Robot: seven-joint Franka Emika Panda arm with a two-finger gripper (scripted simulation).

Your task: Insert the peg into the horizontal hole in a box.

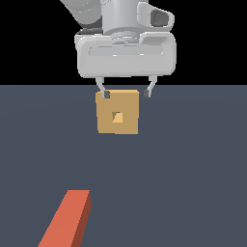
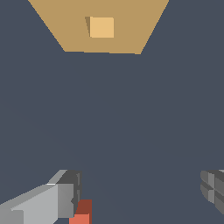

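The box (image 1: 118,112) is plain tan, yellow-brown, unpatterned; its hole (image 1: 117,117) shows a lighter tan inside with a darker brown edge; the peg (image 1: 67,219) is red-orange, darker red on its shaded side; the gripper (image 1: 126,93) is pale grey-white with dark grey fingertips (image 1: 106,94); the floor (image 1: 193,169) is flat slate blue-grey; the backdrop is black.

Legible text, labels, brands, numbers, signs: none in either view.

Surfaces checked:
- Plain tan, yellow-brown cube (image 1: 118,114) with the small square hole (image 1: 117,117) in its face: unmarked in both the exterior and wrist views.
- Long, slim red-orange square-sectioned bar (image 1: 67,220): unmarked.
- Pale grey gripper (image 1: 126,93) and its housing: no lettering or logo readable.
- Flat dark blue-grey floor (image 1: 193,169): blank.
- Black backdrop (image 1: 29,38) above the floor: blank.
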